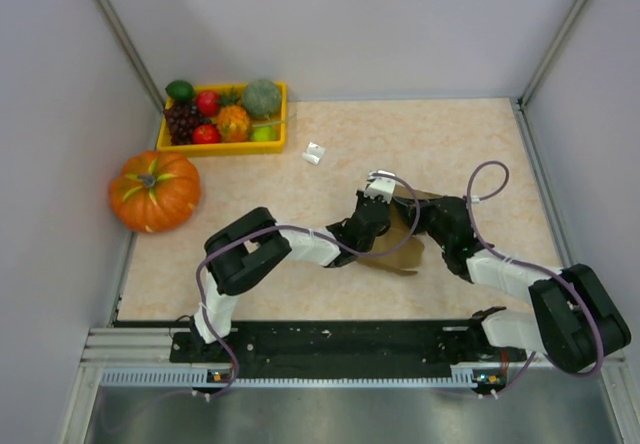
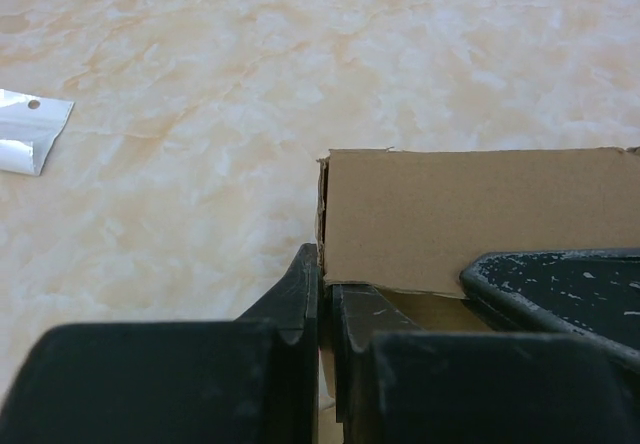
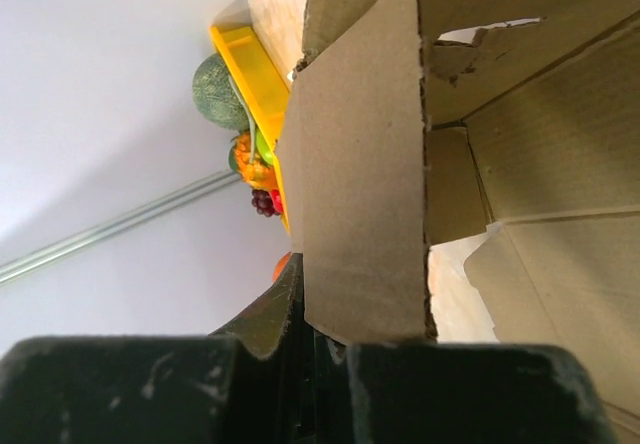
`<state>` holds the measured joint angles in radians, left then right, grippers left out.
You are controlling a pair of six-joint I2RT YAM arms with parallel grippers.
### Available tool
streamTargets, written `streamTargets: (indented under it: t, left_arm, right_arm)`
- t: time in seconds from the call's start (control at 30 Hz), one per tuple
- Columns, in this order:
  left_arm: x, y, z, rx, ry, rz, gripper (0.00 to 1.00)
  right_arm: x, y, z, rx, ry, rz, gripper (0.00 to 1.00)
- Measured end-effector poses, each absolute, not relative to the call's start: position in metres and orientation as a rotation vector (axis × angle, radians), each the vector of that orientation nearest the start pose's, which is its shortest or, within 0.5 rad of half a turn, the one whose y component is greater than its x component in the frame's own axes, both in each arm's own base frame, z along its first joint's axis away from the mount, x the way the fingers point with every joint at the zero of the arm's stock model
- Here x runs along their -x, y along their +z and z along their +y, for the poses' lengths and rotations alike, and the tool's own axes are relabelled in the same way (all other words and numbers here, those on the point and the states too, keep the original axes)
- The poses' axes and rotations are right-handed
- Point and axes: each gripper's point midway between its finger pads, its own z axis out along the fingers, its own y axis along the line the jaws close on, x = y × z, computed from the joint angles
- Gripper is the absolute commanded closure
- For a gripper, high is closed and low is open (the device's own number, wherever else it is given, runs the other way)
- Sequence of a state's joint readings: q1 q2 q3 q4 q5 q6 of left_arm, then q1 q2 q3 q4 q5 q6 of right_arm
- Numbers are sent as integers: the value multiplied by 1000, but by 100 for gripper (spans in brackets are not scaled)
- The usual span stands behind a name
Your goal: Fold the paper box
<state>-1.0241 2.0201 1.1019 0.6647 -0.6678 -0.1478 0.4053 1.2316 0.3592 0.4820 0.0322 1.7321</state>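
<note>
At the far left, a pumpkin [image 1: 155, 191] and a yellow tray [image 1: 225, 148] of fruit are set away from the working area. A small white object [image 1: 314, 153] lies further right on the table [image 1: 250, 204], well apart from the work, and none of these appears to be needed for the fold. Toward the middle, the left gripper [image 2: 322, 286] is seen with its fingers drawn together on the thin left edge of an upright panel of the paper box [image 1: 402, 252]. This pinch is judged to be made so that the wall is held upright for folding. The box is found near the table's centre, between the two grippers, partly opened, with a flap spread flat toward the near edge. On the right, the right gripper [image 3: 312, 316] is clamped on another wall of the box, with the cardboard running straight down between its fingers. This hold is presumably meant to brace the opposite side.
</note>
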Motion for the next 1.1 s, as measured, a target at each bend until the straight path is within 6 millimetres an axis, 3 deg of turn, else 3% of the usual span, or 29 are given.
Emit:
streamTargets:
  t: [0.5, 0.53, 0.63, 0.73, 0.87, 1.1]
  left_arm:
    - [-354, 95, -385, -152, -206, 1699, 100]
    - [-353, 95, -386, -147, -212, 1694, 98]
    - [-352, 95, -387, -144, -225, 1676, 64]
    - [-350, 87, -379, -157, -219, 1686, 49]
    - [-331, 74, -350, -211, -268, 1732, 45]
    - [-293, 104, -329, -266, -512, 1740, 36]
  right_arm:
    - [-314, 123, 191, -1425, 1316, 1741, 100]
    - [-313, 124, 191, -1422, 1318, 1741, 100]
    - [-312, 123, 191, -1420, 1315, 1745, 100]
    - [-311, 121, 191, -1403, 1303, 1759, 100]
    - [-303, 117, 201, -1334, 1309, 1830, 100]
    - [-300, 116, 205, -1269, 1301, 1865, 100]
